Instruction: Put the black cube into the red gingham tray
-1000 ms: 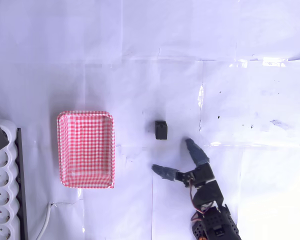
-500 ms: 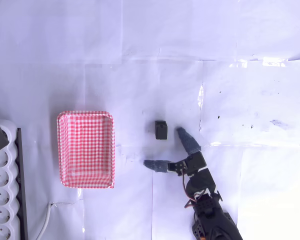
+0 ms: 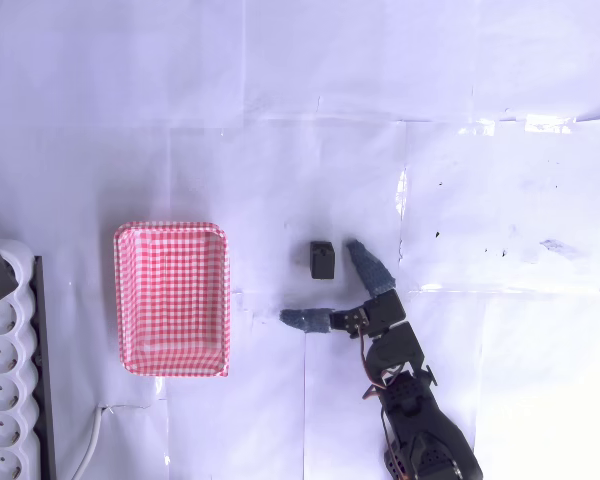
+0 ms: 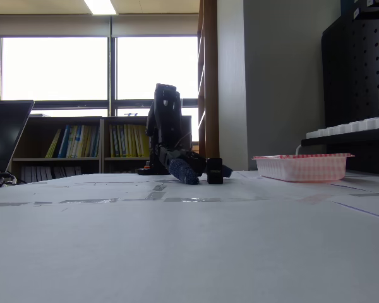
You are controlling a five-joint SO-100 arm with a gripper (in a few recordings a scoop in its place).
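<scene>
The black cube (image 3: 322,259) sits on the white table, right of the red gingham tray (image 3: 172,298). My gripper (image 3: 323,285) is open, low over the table just below and right of the cube. One fingertip (image 3: 361,255) lies close beside the cube's right side, the other (image 3: 295,319) points left below it. I cannot tell whether the near finger touches the cube. In the fixed view the cube (image 4: 215,171) stands in front of the gripper (image 4: 199,172), with the tray (image 4: 302,166) to the right.
A white power strip (image 3: 8,380) and its cable (image 3: 92,435) lie at the left edge beside the tray. The arm's body (image 3: 420,430) rises from the bottom edge. White paper sheets (image 3: 380,120) cover the table.
The open gripper has moved up and to the left, from below right of the cube to right beside it. Cube and tray have not moved.
</scene>
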